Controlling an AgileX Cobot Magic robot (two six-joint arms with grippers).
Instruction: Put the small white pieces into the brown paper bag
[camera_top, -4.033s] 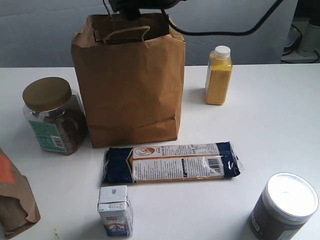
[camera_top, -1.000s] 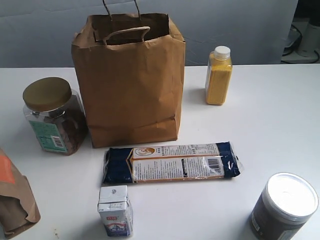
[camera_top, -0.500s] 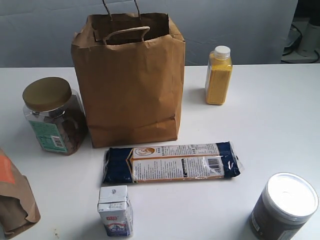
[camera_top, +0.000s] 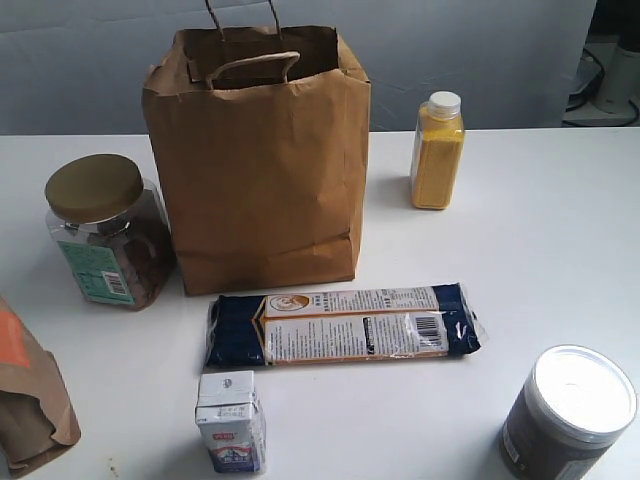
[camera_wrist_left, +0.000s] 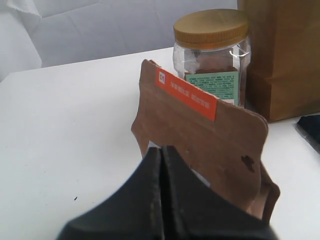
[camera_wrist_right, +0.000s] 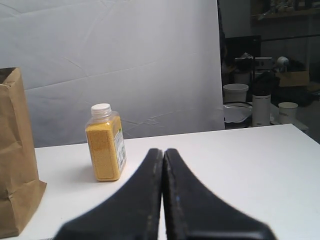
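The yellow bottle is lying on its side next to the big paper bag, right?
Not quite. The yellow bottle is next to the big paper bag, but it is standing upright on the table, not lying on its side. The exterior view shows this clearly.

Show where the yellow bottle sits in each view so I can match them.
Exterior view: the yellow bottle stands right of the brown paper bag.
Left wrist view: not in it.
Right wrist view: it stands beyond the right pincer, beside the bag.
Shared landmark: the brown paper bag, in all three views.
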